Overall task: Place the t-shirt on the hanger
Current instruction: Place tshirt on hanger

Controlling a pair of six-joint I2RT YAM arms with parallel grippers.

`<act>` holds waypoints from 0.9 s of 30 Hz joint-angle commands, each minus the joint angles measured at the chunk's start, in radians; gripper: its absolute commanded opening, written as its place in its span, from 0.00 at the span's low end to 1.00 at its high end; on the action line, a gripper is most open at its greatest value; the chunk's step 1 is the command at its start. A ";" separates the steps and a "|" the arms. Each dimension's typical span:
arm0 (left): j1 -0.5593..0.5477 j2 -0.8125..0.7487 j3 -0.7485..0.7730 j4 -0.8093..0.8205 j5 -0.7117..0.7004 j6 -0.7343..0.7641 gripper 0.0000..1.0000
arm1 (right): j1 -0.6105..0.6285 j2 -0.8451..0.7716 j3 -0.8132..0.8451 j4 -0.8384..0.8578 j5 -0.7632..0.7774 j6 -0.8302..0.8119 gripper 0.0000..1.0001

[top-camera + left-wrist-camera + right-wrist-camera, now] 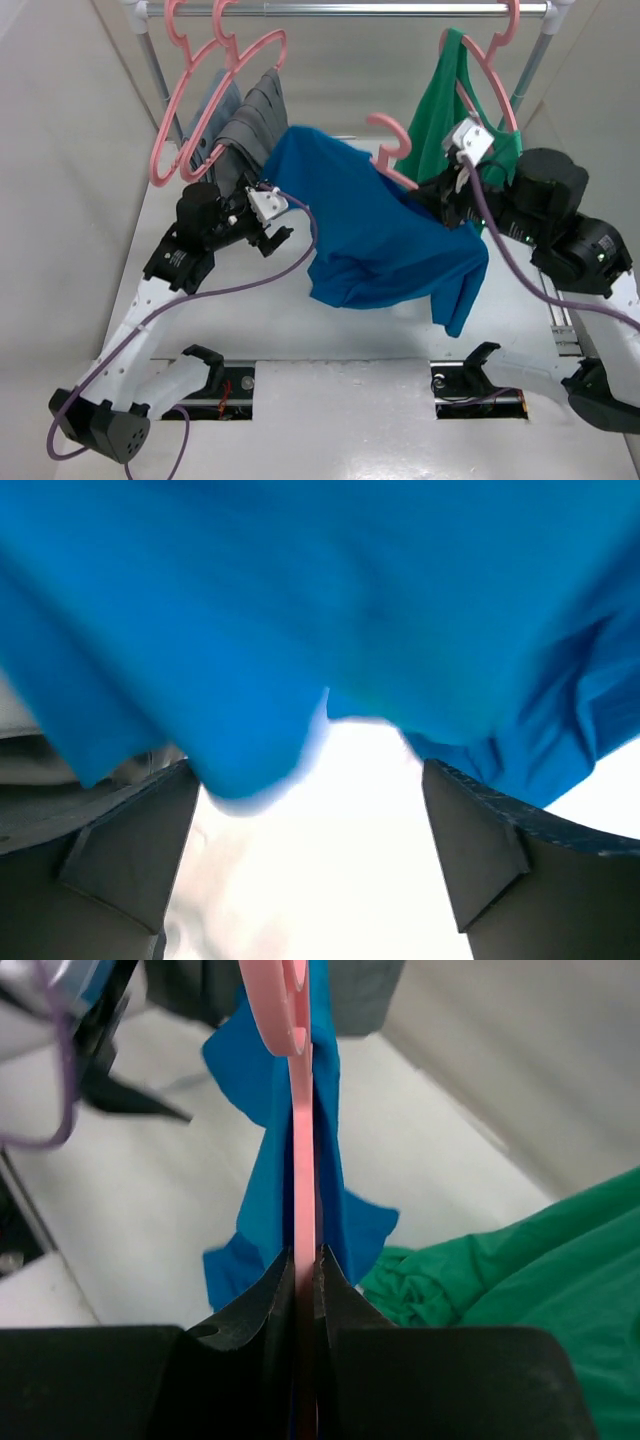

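The bright blue t-shirt (375,225) hangs draped over a pink hanger (392,150), whose hook sticks up above the collar. My right gripper (432,197) is shut on the hanger's right shoulder and holds it above the table. In the right wrist view the pink hanger (304,1130) runs edge-on between my shut fingers (340,1300), with blue cloth (260,1180) on both sides. My left gripper (275,228) is at the shirt's left edge. In the left wrist view its fingers (140,850) stand wide apart and empty, with the shirt (320,600) filling the view just beyond them.
A metal rail (350,10) crosses the back. Pink hangers with grey garments (245,115) hang at its left, close behind my left gripper. A green tank top (447,110) on a pink hanger hangs at the right, beside my right arm. White walls close both sides.
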 commanded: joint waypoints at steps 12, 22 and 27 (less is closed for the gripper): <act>-0.091 -0.042 -0.094 0.290 0.017 -0.255 1.00 | 0.033 0.173 0.330 0.051 0.094 0.119 0.00; -0.166 0.125 -0.189 0.651 0.048 -0.420 1.00 | 0.073 0.125 0.279 0.123 0.043 0.175 0.00; -0.215 0.206 -0.177 0.750 0.080 -0.428 1.00 | 0.073 0.094 0.213 0.159 0.043 0.209 0.00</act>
